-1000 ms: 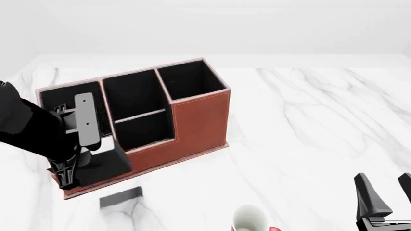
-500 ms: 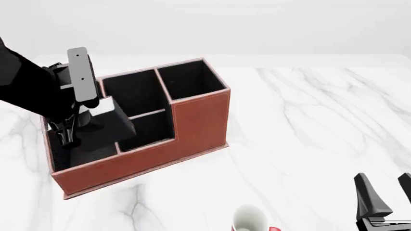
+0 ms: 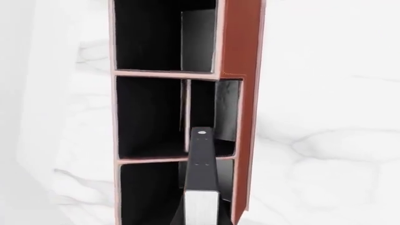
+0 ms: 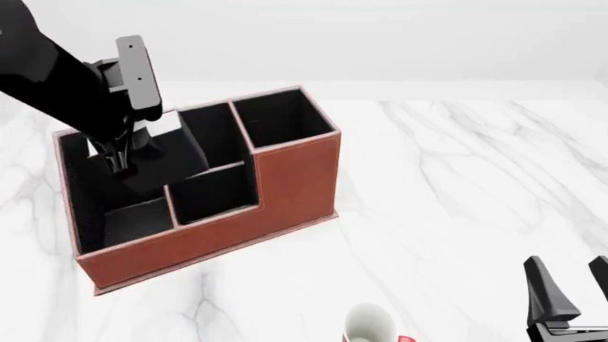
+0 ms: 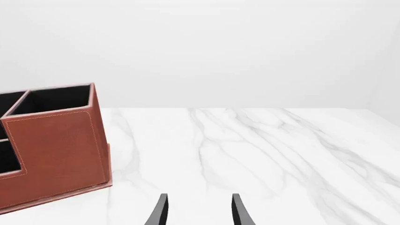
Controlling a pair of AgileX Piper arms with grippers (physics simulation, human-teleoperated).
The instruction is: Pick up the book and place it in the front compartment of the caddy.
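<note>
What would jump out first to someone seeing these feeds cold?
The big reddish-brown caddy on the white marble table, left of centre in the front view. Above its left cells, the left gripper holds the black book in the air, tilted. The right gripper idles open at the near right, with a white-and-red mug at the near edge.

the left gripper (image 4: pixel 119 158) now carries the book (image 4: pixel 169 162) higher and further toward the table's far edge, off the table and above the caddy (image 4: pixel 285 171); it hangs over the left and middle cells
</note>
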